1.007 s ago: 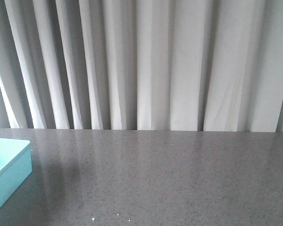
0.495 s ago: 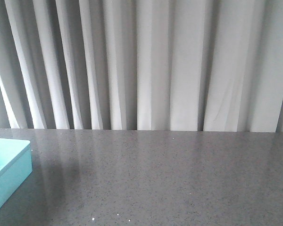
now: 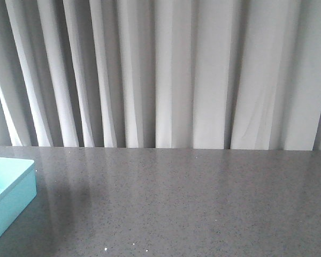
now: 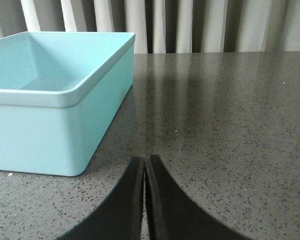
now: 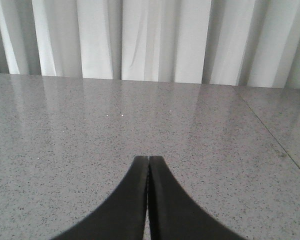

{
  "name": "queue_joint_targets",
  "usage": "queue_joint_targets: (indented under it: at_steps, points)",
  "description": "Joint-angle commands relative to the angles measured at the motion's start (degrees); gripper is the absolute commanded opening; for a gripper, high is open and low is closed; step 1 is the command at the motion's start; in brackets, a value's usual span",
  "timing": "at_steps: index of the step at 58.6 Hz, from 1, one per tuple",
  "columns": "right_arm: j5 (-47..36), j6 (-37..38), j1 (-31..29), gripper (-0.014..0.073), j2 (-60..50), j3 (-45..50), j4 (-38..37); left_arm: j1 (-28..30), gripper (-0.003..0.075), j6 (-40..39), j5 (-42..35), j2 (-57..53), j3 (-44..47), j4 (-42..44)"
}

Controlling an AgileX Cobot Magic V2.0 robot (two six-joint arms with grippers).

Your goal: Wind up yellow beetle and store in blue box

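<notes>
- Standing beside the rig, I find both tools idle: the left gripper (image 4: 145, 165) has its two black fingers pressed tip to tip with nothing between them, and the right gripper (image 5: 148, 165) is clenched the same way, also holding nothing.
- The yellow beetle does not show in any of the three views. I cannot say where it lies; it is not ahead of either gripper, and no yellow shows in the visible part of the box.
- The blue box (image 4: 65, 95) stands on the grey speckled table (image 4: 220, 120), ahead of the left gripper and off to one side of its closed tips, near but not touching. In the front view only a corner of the blue box (image 3: 13, 195) shows.
- The box is open-topped, with smooth plain walls and a rounded rim; the part of its floor that I can see is bare.
- Ahead of the right gripper lies only bare tabletop up to the pale curtain (image 5: 150, 40).
- Judgement on handling: a small wind-up toy is likely light, hard-shelled and slick, so a pinch across its rounded back could slip; gripping across the flanks seems safer, leaving the winder free for the other gripper.
- Judgement on the box: it appears rigid and needs no holding.
</notes>
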Motion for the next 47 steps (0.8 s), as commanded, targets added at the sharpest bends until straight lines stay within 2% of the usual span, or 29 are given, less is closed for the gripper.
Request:
queue_joint_targets:
  at_steps: [1, 38, 47]
  points:
    - [-4.2, -0.1, -0.1, -0.0007, 1.5, -1.3, -0.2, -0.4, -0.0006, -0.5, -4.3, 0.1, -0.8, -0.2]
    - [-4.1, -0.1, -0.1, -0.0007, 1.5, -1.1, -0.1, -0.4, -0.0006, -0.5, -4.3, 0.1, -0.8, -0.2]
    - [-4.9, -0.1, -0.1, -0.0007, 1.5, 2.3, -0.2, -0.4, -0.0006, -0.5, -4.3, 0.1, -0.8, -0.2]
